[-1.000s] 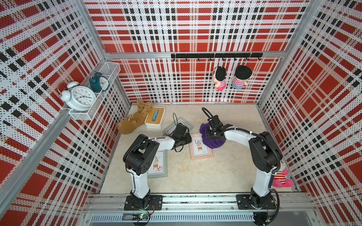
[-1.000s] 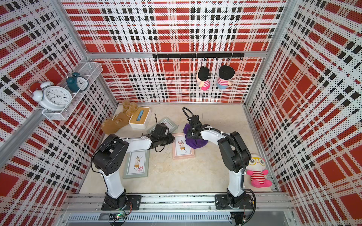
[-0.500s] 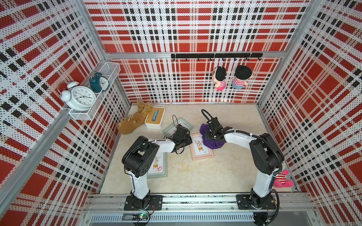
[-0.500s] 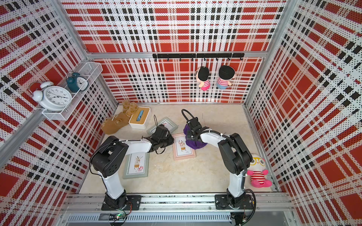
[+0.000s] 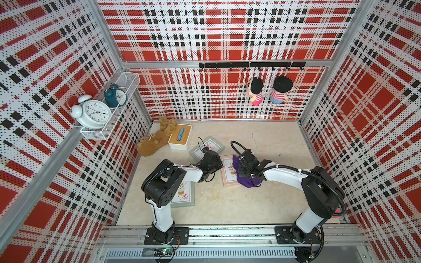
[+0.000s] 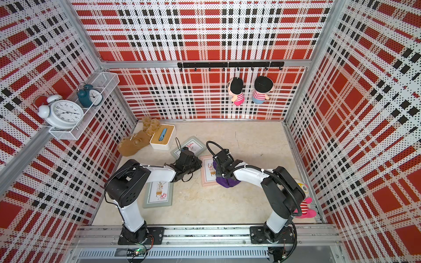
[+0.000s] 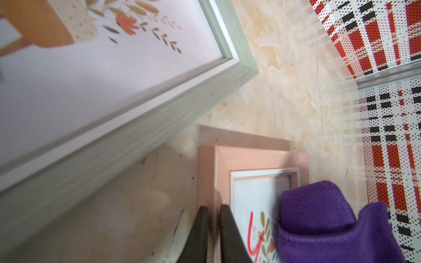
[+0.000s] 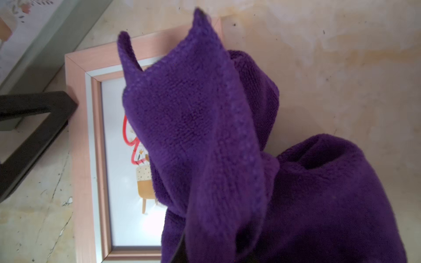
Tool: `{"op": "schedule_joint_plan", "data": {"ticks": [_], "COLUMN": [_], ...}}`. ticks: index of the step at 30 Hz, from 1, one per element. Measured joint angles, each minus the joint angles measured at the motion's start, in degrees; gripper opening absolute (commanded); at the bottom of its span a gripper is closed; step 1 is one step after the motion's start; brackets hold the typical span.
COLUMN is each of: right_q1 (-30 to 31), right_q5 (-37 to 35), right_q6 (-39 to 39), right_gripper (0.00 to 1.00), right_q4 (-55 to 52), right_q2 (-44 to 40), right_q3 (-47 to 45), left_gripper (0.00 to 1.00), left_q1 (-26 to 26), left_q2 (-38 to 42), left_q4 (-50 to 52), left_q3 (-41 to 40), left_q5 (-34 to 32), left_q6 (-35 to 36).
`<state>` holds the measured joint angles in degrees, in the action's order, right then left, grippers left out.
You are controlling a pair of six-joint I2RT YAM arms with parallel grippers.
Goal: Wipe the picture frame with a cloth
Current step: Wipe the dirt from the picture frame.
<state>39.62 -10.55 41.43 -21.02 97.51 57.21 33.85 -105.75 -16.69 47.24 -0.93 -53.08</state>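
Note:
The pink picture frame (image 5: 227,176) (image 6: 206,175) lies flat in the middle of the floor. My left gripper (image 5: 217,164) (image 7: 214,208) is at its left side, and the two black fingers (image 7: 227,227) pinch the frame's pink rail (image 7: 250,159) between them. The purple cloth (image 5: 247,181) (image 6: 225,182) is bunched over the frame's right half. My right gripper (image 5: 245,169) is shut on the cloth (image 8: 205,136), which hides its fingers in the right wrist view. There the frame's picture (image 8: 127,182) shows beside the cloth.
A grey-green frame (image 5: 207,148) lies behind the left gripper, another (image 5: 184,197) under the left arm. A white box with wooden lid (image 5: 180,137) and a brown plush (image 5: 152,144) sit at the back left. A plush doll (image 6: 304,205) lies by the right wall.
The left gripper's fingers have closed onto the pink frame's left rail. The right gripper has dragged the cloth along the frame toward the front.

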Motion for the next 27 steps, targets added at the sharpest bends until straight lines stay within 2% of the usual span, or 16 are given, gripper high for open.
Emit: {"op": "schedule_joint_plan", "data": {"ticks": [6, 8, 11, 16, 20, 23, 27], "right_q1": [-5.07, -5.79, -6.14, -4.20, -2.60, -3.93, -6.93], "right_q5": [0.70, 0.74, 1.09, 2.67, 3.69, 4.76, 4.83], "right_q6": [-3.82, -4.61, -4.57, -2.27, -0.66, -1.01, -3.50], "right_gripper": [0.00, 0.00, 0.00, 0.00, 0.00, 0.00, 0.00], "right_q4": [-2.71, -3.06, -0.90, 3.52, 4.70, 4.15, 2.16], "right_q2": [13.68, 16.13, 14.67, 1.90, -4.17, -1.99, 8.96], "right_q3": [18.01, 21.42, 18.34, 1.14, -6.12, -3.54, 10.38], "left_gripper": [0.13, 0.13, 0.13, 0.12, 0.12, 0.12, 0.12], "left_q1": [0.04, 0.07, 0.20, 0.31, 0.33, 0.33, 0.33], "left_q2": [-0.02, -0.17, -0.28, -0.26, -0.28, -0.33, -0.35], "left_q4": [0.70, 0.72, 0.50, -1.18, -2.32, -2.58, -2.36], "left_q3": [0.52, 0.72, 0.70, -0.24, -0.76, -0.85, -0.70], "left_q5": [-0.37, -0.52, -0.68, -0.90, -0.90, -0.87, -0.81], "left_q6": [1.88, 2.08, 1.90, 0.79, 0.13, 0.13, 0.81]}}
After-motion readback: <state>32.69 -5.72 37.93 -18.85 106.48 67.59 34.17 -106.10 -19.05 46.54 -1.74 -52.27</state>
